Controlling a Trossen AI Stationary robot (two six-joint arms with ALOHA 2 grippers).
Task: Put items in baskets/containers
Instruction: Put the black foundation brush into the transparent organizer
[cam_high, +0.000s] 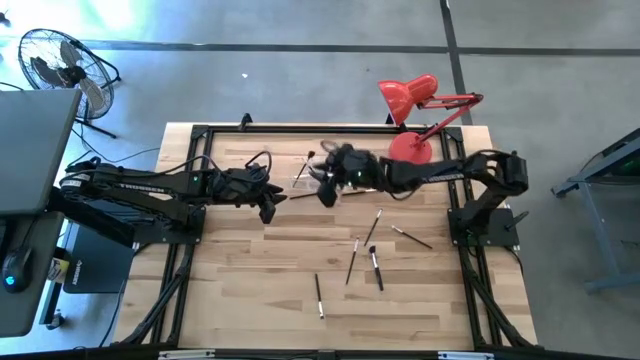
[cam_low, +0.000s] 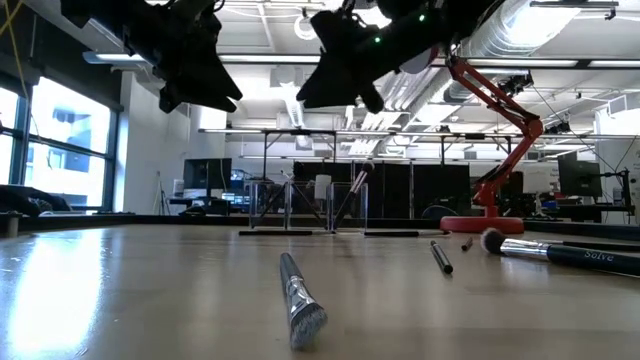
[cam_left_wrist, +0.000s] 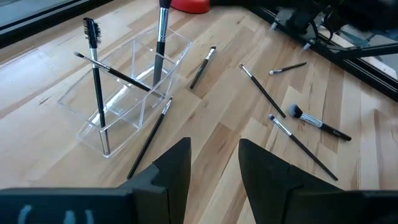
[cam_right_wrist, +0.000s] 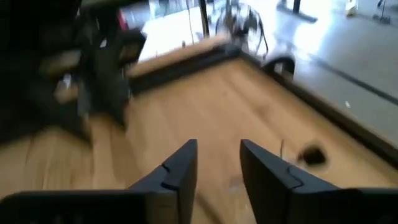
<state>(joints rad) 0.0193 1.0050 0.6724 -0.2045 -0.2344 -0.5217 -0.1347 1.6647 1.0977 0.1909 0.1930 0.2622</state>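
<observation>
The clear plastic holder stands on the table toward its far edge, also seen in the high view and the low view. Three dark brushes stand or lean inside it. Several more brushes lie on the wood: one beside the holder, others toward the near right. My left gripper hovers open, left of the holder. My right gripper hovers open just beside the holder and holds nothing.
A red desk lamp stands with its round base at the far right of the table. A black frame rail runs along the far edge. Bare wood lies along the near left. A fan stands on the floor beyond.
</observation>
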